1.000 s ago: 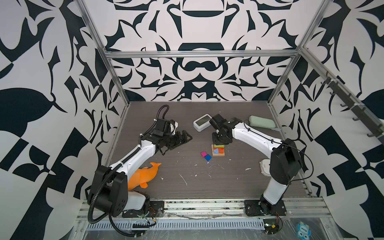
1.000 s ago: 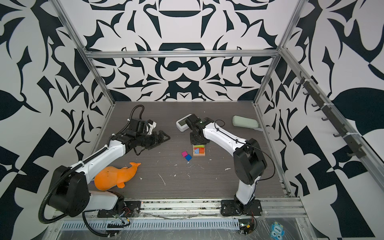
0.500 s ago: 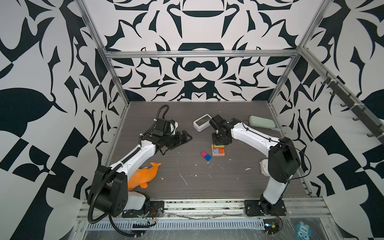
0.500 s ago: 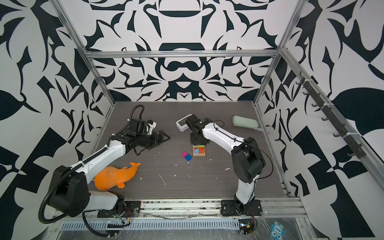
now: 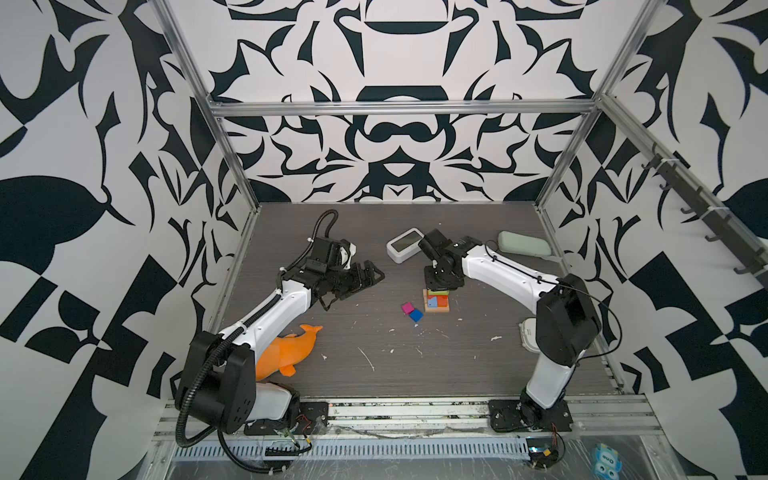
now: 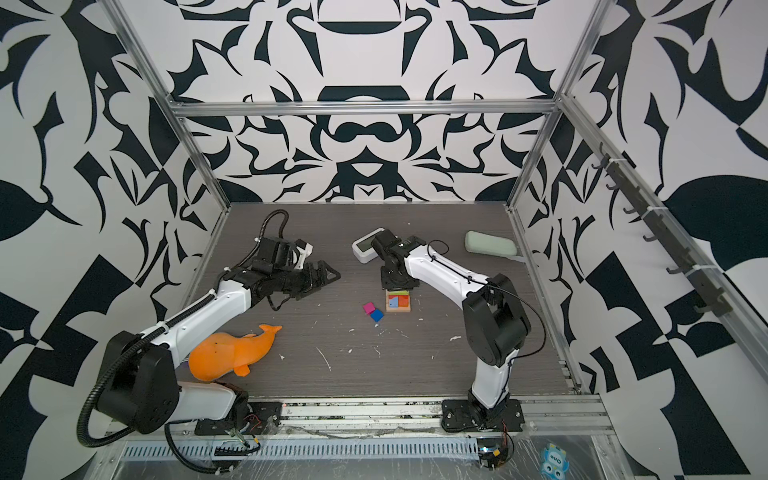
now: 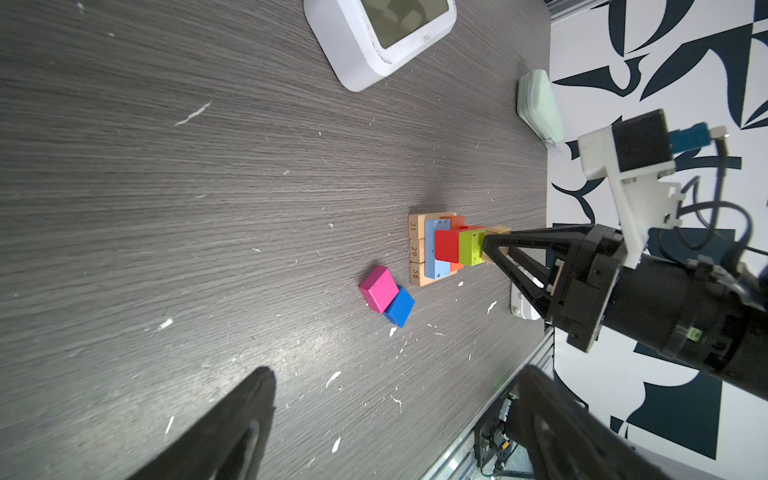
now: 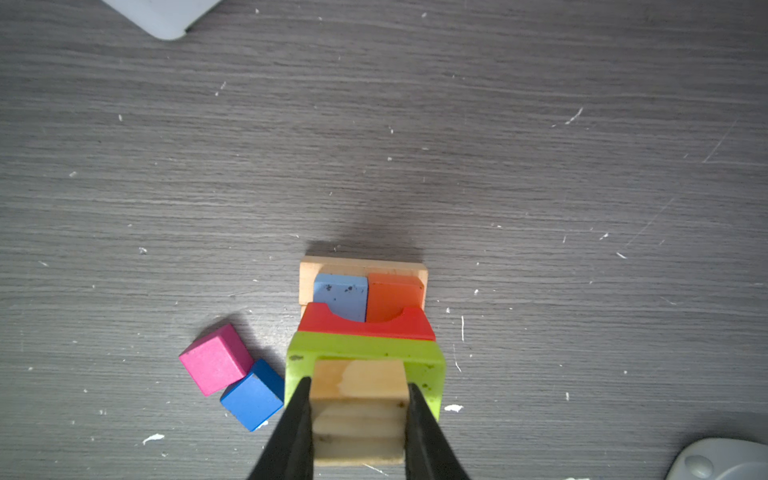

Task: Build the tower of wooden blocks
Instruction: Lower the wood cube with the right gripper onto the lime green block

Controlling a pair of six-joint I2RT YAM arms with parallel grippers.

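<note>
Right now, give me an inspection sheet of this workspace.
Surface: dark grey wood-grain tabletop, white flecks scattered.
Job's things: stepped tower of wooden blocks; magenta cube and dark blue cube loose beside it, touching.
Clutter: orange dolphin toy, white digital clock, pale green case.
Grippers: left gripper jaws open, empty; right gripper jaws shut on plain tan wooden block at the tower's top.
Cables: black corrugated hose, looped, clear of the blocks.
Surroundings: black-and-white patterned walls, aluminium frame.

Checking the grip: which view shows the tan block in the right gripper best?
Right wrist view: the tan block is clamped in the right gripper, above the lime block. The left wrist view shows only a sliver; in both top views the gripper hides it.
</note>
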